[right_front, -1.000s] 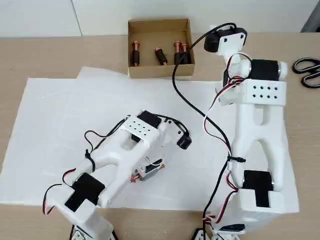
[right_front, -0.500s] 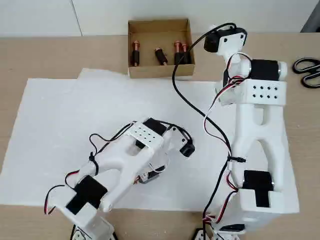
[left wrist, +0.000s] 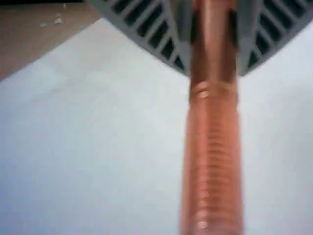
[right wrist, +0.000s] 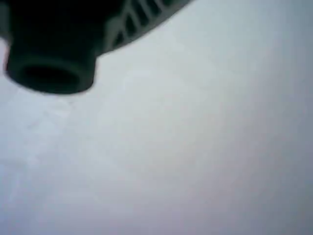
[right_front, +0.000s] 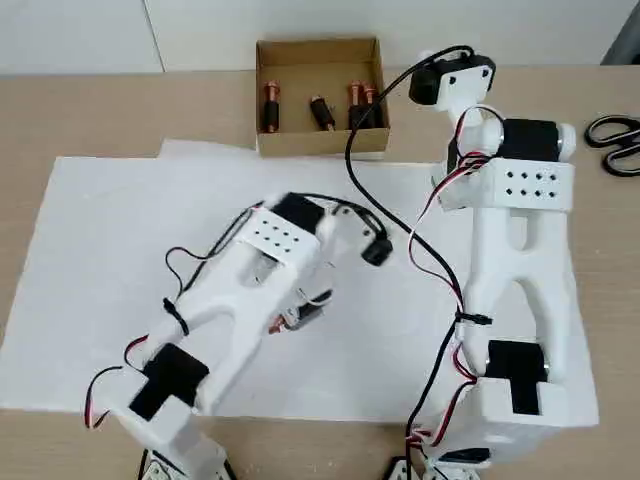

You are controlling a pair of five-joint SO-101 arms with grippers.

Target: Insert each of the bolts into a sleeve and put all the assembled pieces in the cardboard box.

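My left gripper [right_front: 290, 320] hangs over the white paper sheet [right_front: 110, 260], shut on a copper bolt [right_front: 280, 323]. The left wrist view has the threaded bolt [left wrist: 212, 147] running out from between the ribbed grey jaws of the left gripper [left wrist: 213, 54]. In the right wrist view my right gripper [right wrist: 98, 24] holds a black sleeve [right wrist: 49, 58] above the paper, its open bore in sight. The right arm [right_front: 520, 190] stands at the right side of the sheet. The cardboard box [right_front: 320, 143] sits at the far edge with four assembled pieces [right_front: 322, 112] inside.
Black scissors [right_front: 615, 140] lie on the wooden table at the far right. Loose cables [right_front: 400, 235] run between the two arms. The paper sheet's left half lies bare.
The left arm has swung toward the box side and slightly right, carrying the bolt off its earlier spot near the front. The right arm has stayed put.
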